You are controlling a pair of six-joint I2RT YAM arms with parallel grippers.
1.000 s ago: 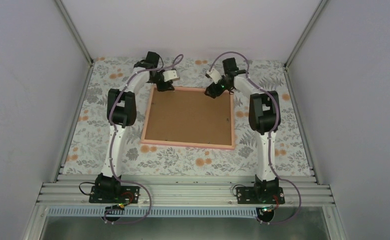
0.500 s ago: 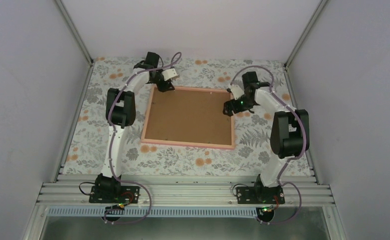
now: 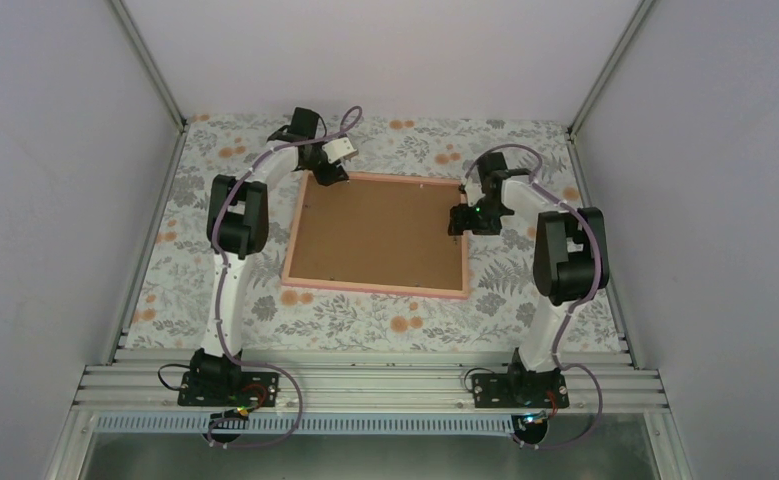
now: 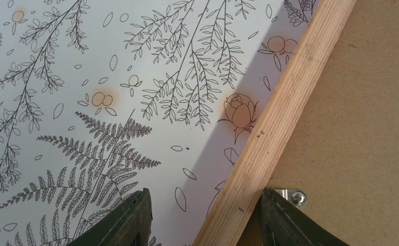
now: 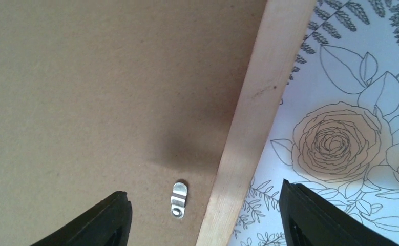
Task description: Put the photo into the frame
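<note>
The frame [image 3: 375,289] lies face down on the flowered bench [image 3: 365,322], its brown backing board [image 3: 380,230] seated inside. The photo is out of sight, presumably beneath the board. The left tool [image 3: 327,172] hangs open astride the frame's far-left corner. The right tool [image 3: 462,220] gapes over the right rail, where a metal clip [image 5: 179,199] apparently awaits fastening.

Your table [image 3: 385,320] holds one frame [image 3: 375,289], lying flat, about midway between left and right.

- In the frame: a backing board [image 3: 380,232], reaching from rail to rail.
- On the board: a clip [image 5: 179,199] just beside the frame's right rail, and a second clip [image 4: 295,197] just inside the rail at the far left corner.
- Your left gripper [image 3: 327,172]: above the frame's far left corner, astride the rail, with one finger over the table and the other over the board next to the second clip.
- Your right gripper [image 3: 462,220]: above the right rail towards its far end, astride it the same way.
</note>
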